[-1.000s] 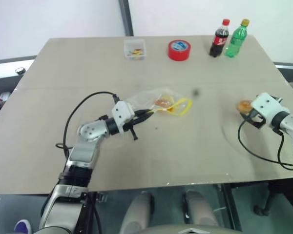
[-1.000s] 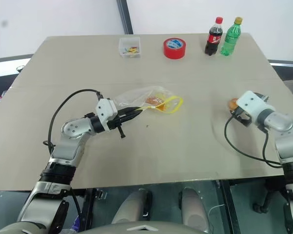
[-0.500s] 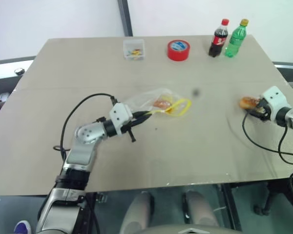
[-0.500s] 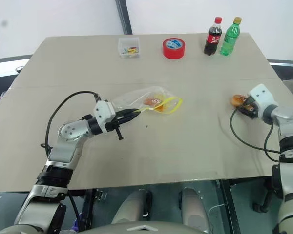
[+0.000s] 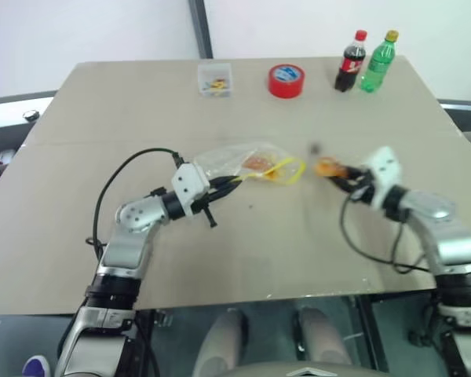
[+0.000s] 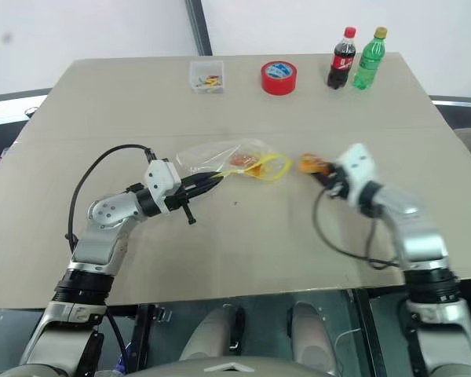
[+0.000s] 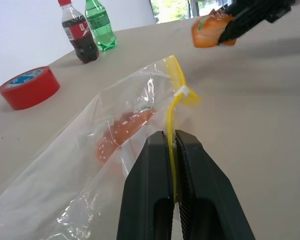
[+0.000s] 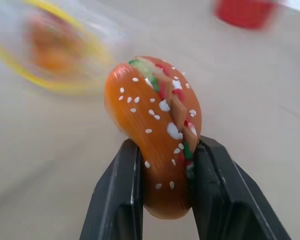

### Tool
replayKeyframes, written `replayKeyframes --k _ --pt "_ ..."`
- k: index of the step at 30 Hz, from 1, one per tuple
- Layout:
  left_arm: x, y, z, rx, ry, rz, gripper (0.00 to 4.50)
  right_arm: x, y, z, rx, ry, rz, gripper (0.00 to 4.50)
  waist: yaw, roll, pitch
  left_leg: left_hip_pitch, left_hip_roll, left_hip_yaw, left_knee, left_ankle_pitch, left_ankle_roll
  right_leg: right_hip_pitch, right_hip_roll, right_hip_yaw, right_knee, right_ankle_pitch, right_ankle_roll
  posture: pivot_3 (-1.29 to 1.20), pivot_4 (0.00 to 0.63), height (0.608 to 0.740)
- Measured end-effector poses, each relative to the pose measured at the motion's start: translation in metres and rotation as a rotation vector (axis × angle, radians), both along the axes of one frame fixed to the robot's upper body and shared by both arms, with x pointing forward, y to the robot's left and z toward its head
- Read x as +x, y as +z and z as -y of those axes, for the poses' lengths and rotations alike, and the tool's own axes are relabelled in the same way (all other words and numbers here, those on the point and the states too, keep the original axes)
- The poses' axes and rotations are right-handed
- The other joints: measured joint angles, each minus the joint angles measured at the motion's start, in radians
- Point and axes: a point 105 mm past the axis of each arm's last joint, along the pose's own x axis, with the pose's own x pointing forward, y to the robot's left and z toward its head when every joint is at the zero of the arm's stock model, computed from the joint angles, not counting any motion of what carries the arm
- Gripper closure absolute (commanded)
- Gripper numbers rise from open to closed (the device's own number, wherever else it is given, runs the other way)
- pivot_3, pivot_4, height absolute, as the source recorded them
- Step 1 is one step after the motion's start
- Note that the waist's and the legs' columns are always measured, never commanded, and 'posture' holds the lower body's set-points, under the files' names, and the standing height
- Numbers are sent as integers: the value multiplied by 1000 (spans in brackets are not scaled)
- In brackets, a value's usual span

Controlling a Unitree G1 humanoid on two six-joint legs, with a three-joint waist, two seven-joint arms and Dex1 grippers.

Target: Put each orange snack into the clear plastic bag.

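The clear plastic bag (image 5: 247,162) lies mid-table, and everything else is placed from it. The left gripper (image 7: 172,165) has its fingers pressed together on the bag's yellow strip, holding the mouth up and turned toward the right arm. One orange snack (image 7: 121,135) already sits inside, just behind the strip. The second orange snack (image 8: 157,135) is pinched on edge between the fingers of the right gripper (image 6: 320,173), just beside the bag's mouth and clear of the table.

To do this step well, the right arm should bring the snack in along the line of the opening, narrow edge first, and pass the yellow strip before letting go. The mouth looks only partly open, though how wide the gap is I cannot judge from here, so the left grip should stay firm and lifted. Releasing too early would probably drop the snack outside the bag.
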Motion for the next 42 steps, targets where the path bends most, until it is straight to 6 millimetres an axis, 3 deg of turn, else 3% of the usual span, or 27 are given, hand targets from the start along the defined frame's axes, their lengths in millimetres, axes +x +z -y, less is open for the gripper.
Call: replayKeyframes --k 2,8,15,23,30,40,41,42 --pt "0 1 -1 -6 0 0 4500 -6 5 -21 15 5 1 3265 12 0 0 -1 -2 -2 1 0 0 1 -1 -2 -1 0 0 0 150 740" --pt "-6 7 3 -10 -31 23 4500 3 5 -61 48 -45 -36 3265 24 -1 0 -1 -3 -4 0 1 -1 1 -1 -3 -1 0 0 0 150 740" --pt "-9 5 3 -3 -39 17 4500 11 -16 -58 -20 -96 -89 3265 21 0 0 -1 -4 -3 0 1 -1 0 -1 -4 -2 0 0 0 150 740" --pt "-11 2 -1 2 -17 0 4500 2 -10 -44 -121 -53 -24 3265 18 0 0 -1 -4 -3 0 0 0 1 -1 -3 -2 0 0 0 150 740" --pt "-24 -13 5 37 -77 -42 4500 6 -21 -89 -71 48 -61 3265 -4 0 0 0 -4 -3 0 0 0 1 0 -3 -2 0 0 0 150 740" --pt "-35 -26 2 126 -120 -28 4500 18 -24 -124 -5 155 -30 3265 -2 0 0 -1 -4 -3 0 0 0 0 -1 -3 -2 0 0 0 150 740" --pt "-36 -26 2 130 -121 -24 4500 17 -29 -128 -5 176 -35 2812 -2 0 0 -1 -4 -3 0 0 0 0 -1 -3 -2 0 0 0 150 740" --pt "-36 -27 2 132 -120 -23 4500 16 -32 -131 -5 188 -39 2660 -3 0 0 -1 -4 -3 0 0 0 0 -1 -3 -2 0 0 0 150 740"
